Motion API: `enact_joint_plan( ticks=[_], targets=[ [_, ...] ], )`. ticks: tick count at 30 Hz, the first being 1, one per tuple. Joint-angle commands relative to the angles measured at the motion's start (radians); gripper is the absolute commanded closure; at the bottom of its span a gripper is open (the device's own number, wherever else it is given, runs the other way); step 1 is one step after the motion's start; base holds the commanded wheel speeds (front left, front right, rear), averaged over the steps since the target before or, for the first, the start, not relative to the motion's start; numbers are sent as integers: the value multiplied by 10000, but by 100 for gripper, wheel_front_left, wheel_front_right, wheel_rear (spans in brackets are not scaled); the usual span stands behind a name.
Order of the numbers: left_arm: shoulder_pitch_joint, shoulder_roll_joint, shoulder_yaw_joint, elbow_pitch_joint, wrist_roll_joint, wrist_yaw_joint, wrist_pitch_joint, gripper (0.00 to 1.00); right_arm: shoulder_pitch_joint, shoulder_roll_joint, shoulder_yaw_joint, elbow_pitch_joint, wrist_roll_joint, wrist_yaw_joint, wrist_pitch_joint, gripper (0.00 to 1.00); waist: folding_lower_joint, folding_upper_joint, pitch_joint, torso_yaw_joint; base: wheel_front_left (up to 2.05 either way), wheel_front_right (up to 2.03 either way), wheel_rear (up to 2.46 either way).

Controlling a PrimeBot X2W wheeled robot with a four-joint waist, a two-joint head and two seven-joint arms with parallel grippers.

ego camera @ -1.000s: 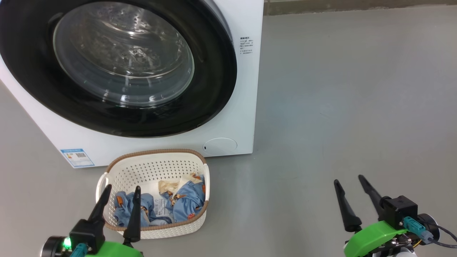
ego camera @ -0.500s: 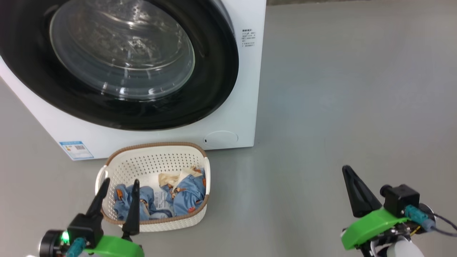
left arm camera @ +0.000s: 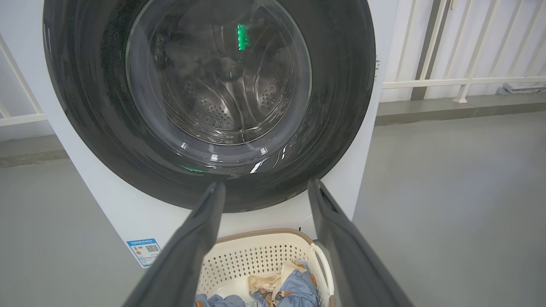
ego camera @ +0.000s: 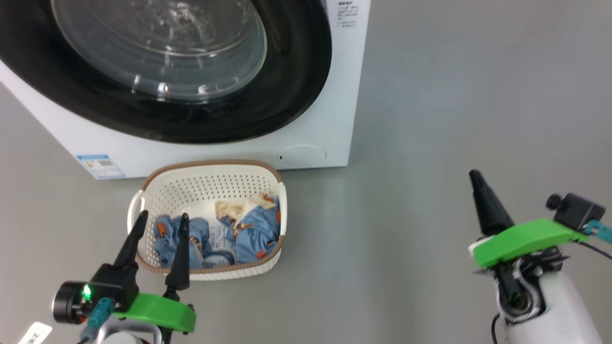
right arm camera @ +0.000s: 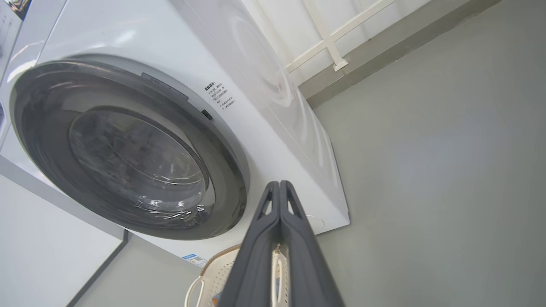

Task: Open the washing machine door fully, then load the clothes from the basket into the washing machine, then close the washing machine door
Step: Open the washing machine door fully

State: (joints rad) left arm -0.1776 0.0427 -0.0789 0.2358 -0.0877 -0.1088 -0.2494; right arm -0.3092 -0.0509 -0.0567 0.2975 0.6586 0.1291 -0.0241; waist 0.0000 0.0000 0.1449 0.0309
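Washing machine door (ego camera: pixel 291 81) was shut, task unstarted: clothes (ego camera: pixel 253 234) lay in basket (ego camera: pixel 205 165) on floor before washing machine (ego camera: pixel 346 119); left gripper (ego camera: pixel 163 217) fingers apart, right gripper (ego camera: pixel 474 177) fingers together, empty.

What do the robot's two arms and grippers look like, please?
The left gripper and right gripper each have two long, tapering black jaws on a bright green plate, with a black block and a teal connector behind. A green light glows on the left one; a dark cable trails from the right. The right forearm is pale white.
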Motion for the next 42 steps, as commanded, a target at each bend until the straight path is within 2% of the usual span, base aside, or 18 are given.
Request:
enact_joint_plan(
  ticks=[1, 10, 19, 30, 42],
  targets=[
    [-383, 118, 269, -300, 29, 30, -124, 0, -494, 5, 82, -136, 736, 16, 208, 100, 0, 0, 357, 215, 0, 0, 0],
    [-845, 95, 68, -466, -22, -1, -124, 0, -2436, 6, -1149, 1083, 5602, 16, 2087, 100, 0, 0, 1202, 669, 0, 0, 0],
    [-1361, 84, -114, -620, -61, -40, -124, 0, -5051, 3, -2103, 2750, 8353, 16, 4182, 100, 0, 0, 2036, 1127, 0, 0, 0],
    [-1900, 78, -286, -829, -180, -37, -124, 0, -8193, -367, -1924, 4444, 8936, 16, 5538, 100, 0, 0, 2955, 1467, 0, 0, 0],
    [-2534, 77, -716, -919, -450, 33, -124, 0, -11169, -607, -1210, 6357, 8292, 16, 5962, 100, 0, 0, 3798, 1875, 0, 0, 0]
  ],
)
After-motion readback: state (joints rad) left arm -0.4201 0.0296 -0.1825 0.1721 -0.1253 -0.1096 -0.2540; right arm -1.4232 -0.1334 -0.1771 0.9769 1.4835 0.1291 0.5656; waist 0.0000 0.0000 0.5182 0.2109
